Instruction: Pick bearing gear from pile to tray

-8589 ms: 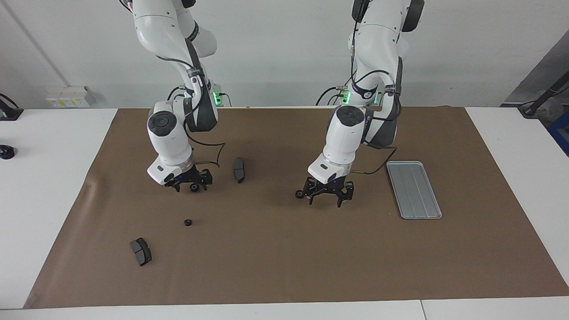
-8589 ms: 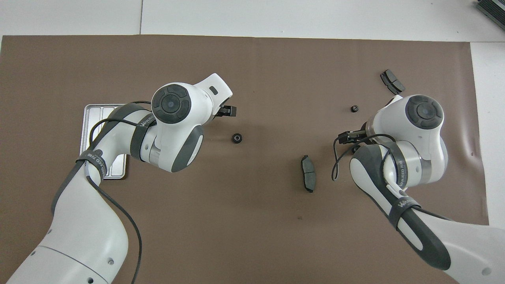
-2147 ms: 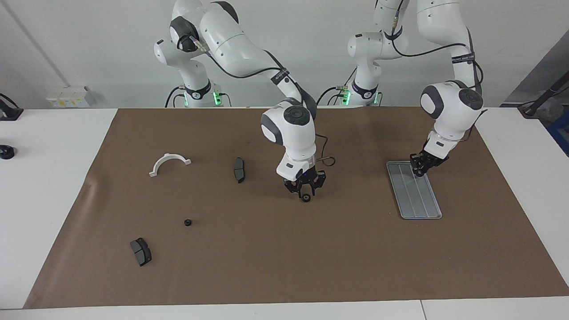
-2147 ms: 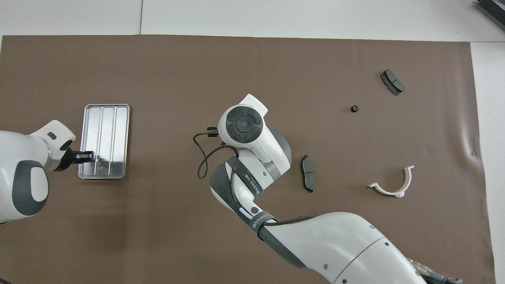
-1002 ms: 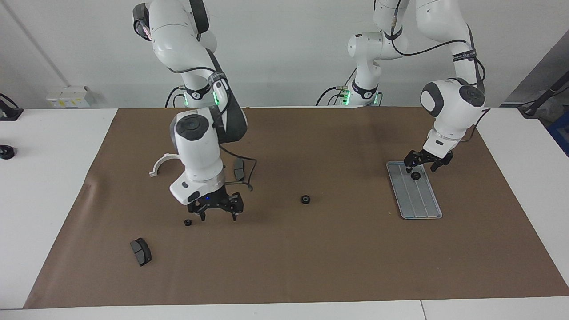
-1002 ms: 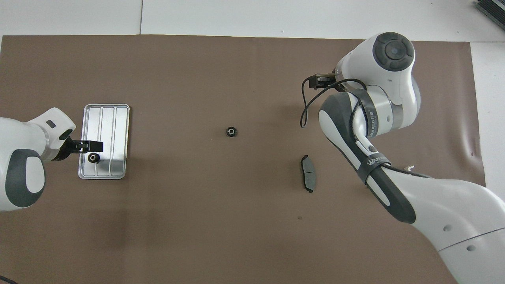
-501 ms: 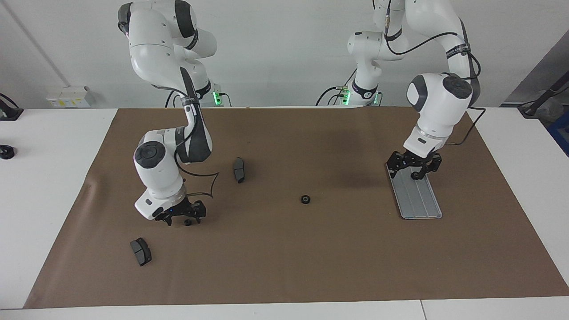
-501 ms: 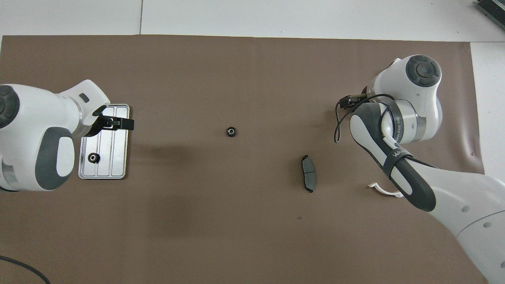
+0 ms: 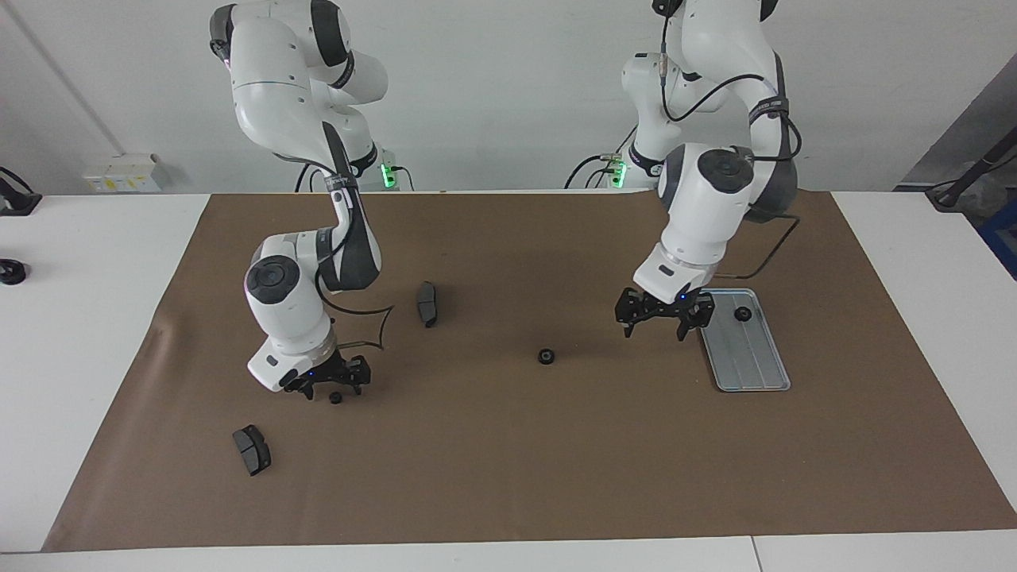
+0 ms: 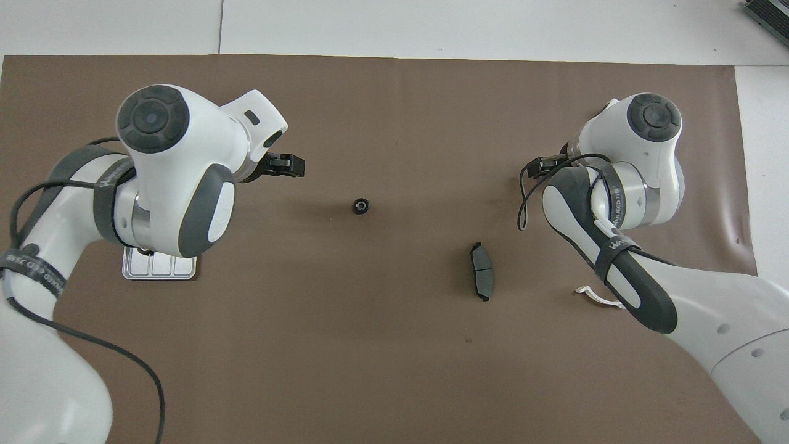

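The right gripper is down low on the brown mat toward the right arm's end of the bench. A small black gear sits on the mat right at its fingertips, roughly between the jaws. The jaws look spread around that gear, but whether they touch it or have hold of it cannot be told.

The left gripper hangs over bare mat just beside the tray, on the side of the tray toward the middle of the bench. Its jaws are spread wide and hold nothing.

One gear lies in the tray, at the end nearer to the robots, a short way from the left jaws. Another gear lies on the mat near the middle of the bench, close to the left jaws and well apart from the right ones; the overhead view shows it alone on open mat.

A dark grey curved pad lies on the mat between the two grippers, closer to the right jaws. A second dark pad lies near the right jaws, farther from the robots than they are. In the overhead view only part of the white half-ring shows from under the right arm.
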